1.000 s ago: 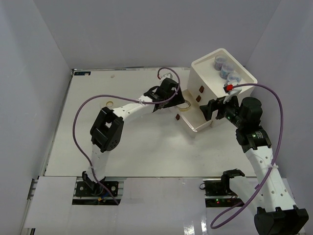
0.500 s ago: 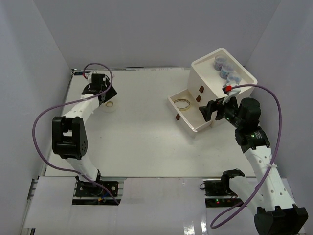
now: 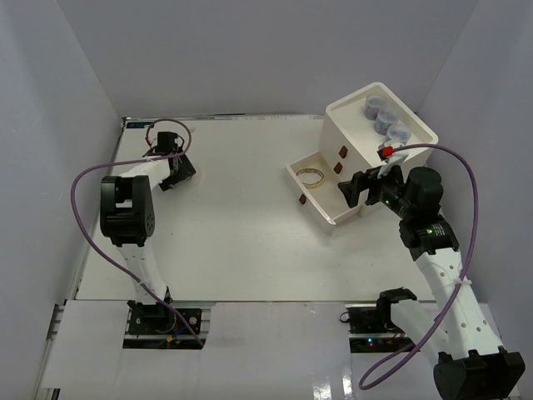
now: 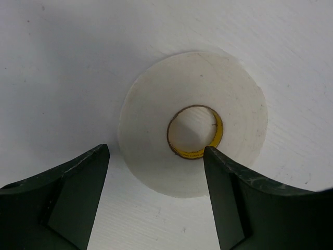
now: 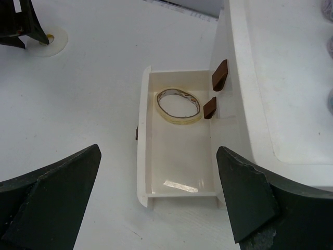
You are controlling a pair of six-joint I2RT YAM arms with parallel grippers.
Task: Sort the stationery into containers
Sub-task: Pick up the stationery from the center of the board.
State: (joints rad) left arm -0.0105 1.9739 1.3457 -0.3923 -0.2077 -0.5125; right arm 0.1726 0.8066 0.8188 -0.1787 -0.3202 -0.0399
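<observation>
Left gripper (image 4: 155, 152) is released above the white tape ring (image 4: 151, 120), far-left corner of the table (image 3: 241, 250); right gripper (image 5: 158, 151) is released.

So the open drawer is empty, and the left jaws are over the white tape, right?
Not quite. The drawer isn't empty: a yellowish ring lies in it, as the right wrist view shows. The rest is right: the left jaws are over the white tape.
</observation>
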